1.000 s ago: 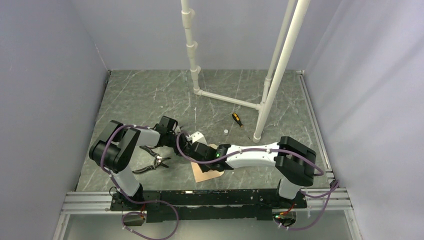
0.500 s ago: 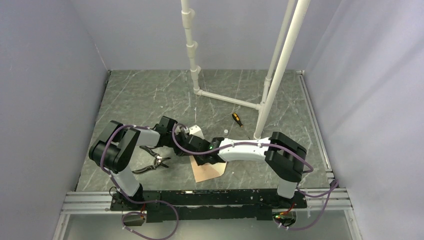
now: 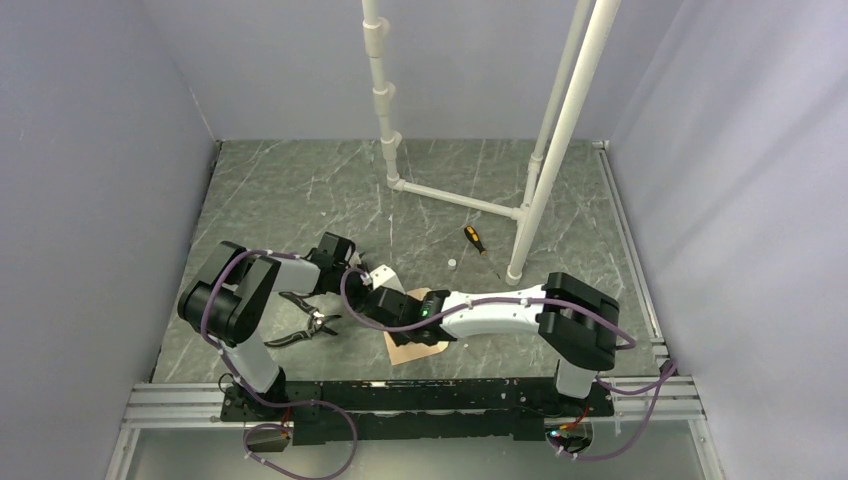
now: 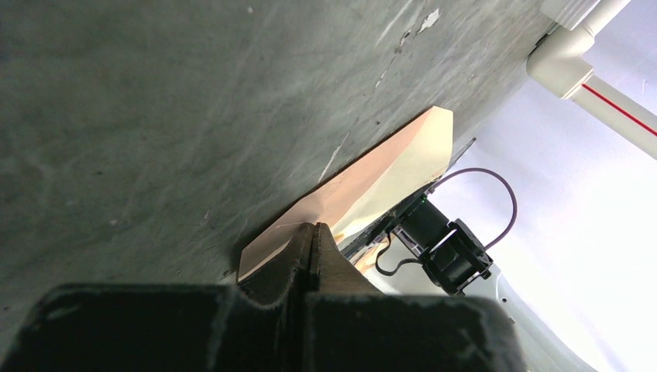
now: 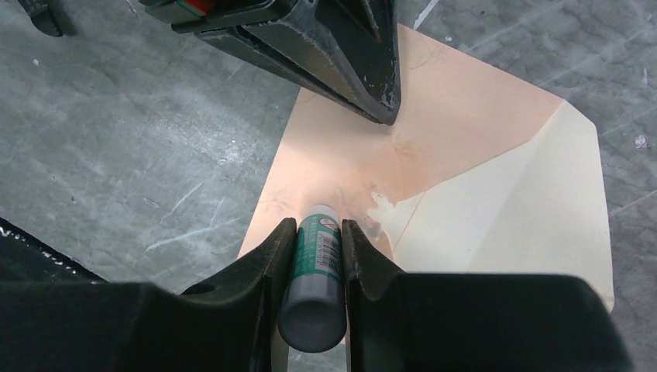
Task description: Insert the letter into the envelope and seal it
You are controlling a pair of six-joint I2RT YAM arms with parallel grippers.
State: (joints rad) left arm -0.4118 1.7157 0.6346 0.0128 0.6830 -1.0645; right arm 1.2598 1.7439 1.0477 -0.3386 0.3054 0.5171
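The envelope lies flat on the table, with its paler triangular flap open. It also shows under both arms as the envelope and edge-on as the envelope. My right gripper is shut on a green-labelled glue stick, whose tip touches the envelope near the flap fold, beside a whitish smear. My left gripper is shut, and its tips press on the envelope's far edge, where the left gripper shows again. The letter is out of view.
Black-handled pliers lie left of the envelope, by the left arm. A small screwdriver and a white cap sit behind the right arm. A white pipe frame stands at the back. Grey walls close in three sides.
My right arm has moved the glue stick only slightly over the envelope. The left arm and the envelope have stayed put.
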